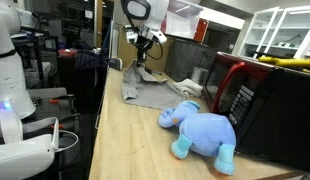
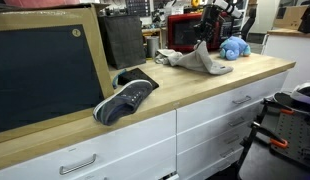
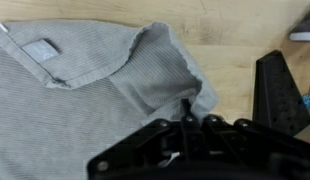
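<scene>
A grey knit garment (image 1: 150, 92) with a sewn label lies crumpled on the wooden counter (image 1: 125, 145). It shows in both exterior views, and one edge is drawn up into a peak (image 2: 200, 58). My gripper (image 1: 141, 62) is right above that peak. In the wrist view the fingers (image 3: 187, 112) are closed together, pinching a fold of the garment (image 3: 75, 110). In an exterior view the gripper (image 2: 204, 40) hangs over the cloth near the back of the counter.
A blue plush elephant (image 1: 203, 130) lies beside the garment, next to a red and black microwave (image 1: 250, 95). A grey sneaker (image 2: 125, 100) sits nearer the counter's other end by a box with a dark panel (image 2: 45, 70). Drawers (image 2: 230, 110) are below the counter.
</scene>
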{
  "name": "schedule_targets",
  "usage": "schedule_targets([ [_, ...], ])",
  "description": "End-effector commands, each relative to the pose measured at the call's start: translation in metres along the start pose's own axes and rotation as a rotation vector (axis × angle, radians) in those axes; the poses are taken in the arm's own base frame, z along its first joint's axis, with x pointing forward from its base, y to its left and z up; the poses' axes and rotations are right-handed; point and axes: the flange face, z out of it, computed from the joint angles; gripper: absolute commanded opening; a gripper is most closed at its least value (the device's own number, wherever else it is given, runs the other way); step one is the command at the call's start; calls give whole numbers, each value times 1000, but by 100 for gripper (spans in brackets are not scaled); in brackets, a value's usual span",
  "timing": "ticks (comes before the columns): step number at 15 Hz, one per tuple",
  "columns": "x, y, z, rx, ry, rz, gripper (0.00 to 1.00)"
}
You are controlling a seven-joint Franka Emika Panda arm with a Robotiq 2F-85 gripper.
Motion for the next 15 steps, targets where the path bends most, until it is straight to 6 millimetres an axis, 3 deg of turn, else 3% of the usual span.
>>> schedule_targets([
  [1, -29, -9, -9, 16, -11, -201, 1],
  [2, -34, -9, -10, 14, -6, -258, 1],
  [3, -38, -7, -10, 7, -1, -316, 29],
  [4, -41, -5, -10, 7, 5, -374, 30],
  [7, -38, 3, -15, 16, -10, -481, 52],
  [11, 12, 21, -27, 22, -96, -401, 81],
  [13, 47, 37, -20, -33, -93, -337, 96],
  [15, 73, 60, -1, -111, -111, -296, 100],
])
